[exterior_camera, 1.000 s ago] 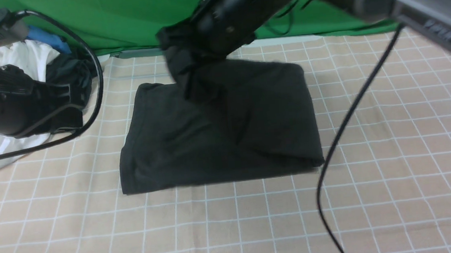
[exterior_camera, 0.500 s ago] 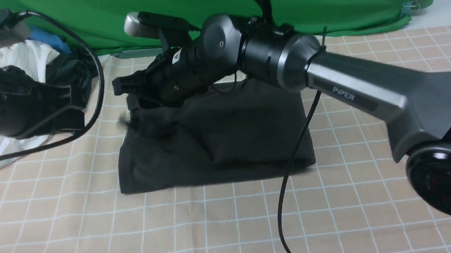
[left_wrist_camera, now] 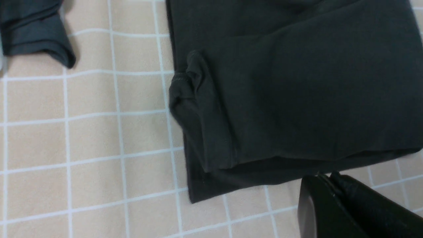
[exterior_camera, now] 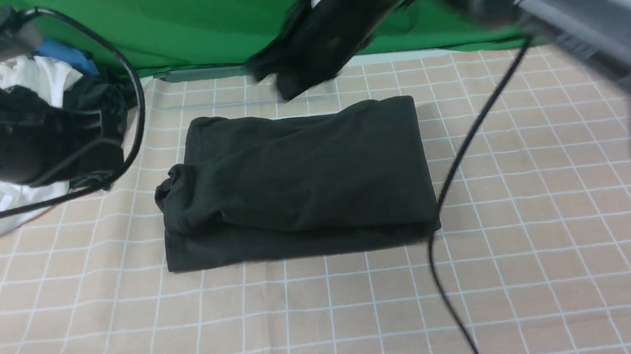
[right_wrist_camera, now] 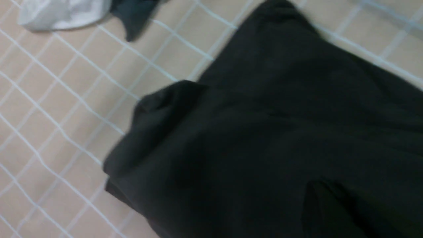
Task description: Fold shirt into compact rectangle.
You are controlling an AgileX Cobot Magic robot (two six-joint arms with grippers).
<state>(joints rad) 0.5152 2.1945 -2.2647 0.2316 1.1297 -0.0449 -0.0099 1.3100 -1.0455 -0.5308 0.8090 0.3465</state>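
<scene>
Right claw [exterior_camera: 280, 81]: raised above the table, beyond the far edge of the shirt; blurred; jaws pressed together, nothing held.
Left claw [left_wrist_camera: 325, 185]: fingers pressed together, empty; hangs just off the shirt's left end, apart from the fabric.
Shirt [exterior_camera: 299, 181]: folded into a rough rectangle, flat on the checked cloth [exterior_camera: 327, 322] at centre; top layer bunched at its left end.
Clearance: shirt lies below and nearer than the right claw, not touching it.
Clothes pile [exterior_camera: 31, 75]: far left, apart from the shirt.
</scene>
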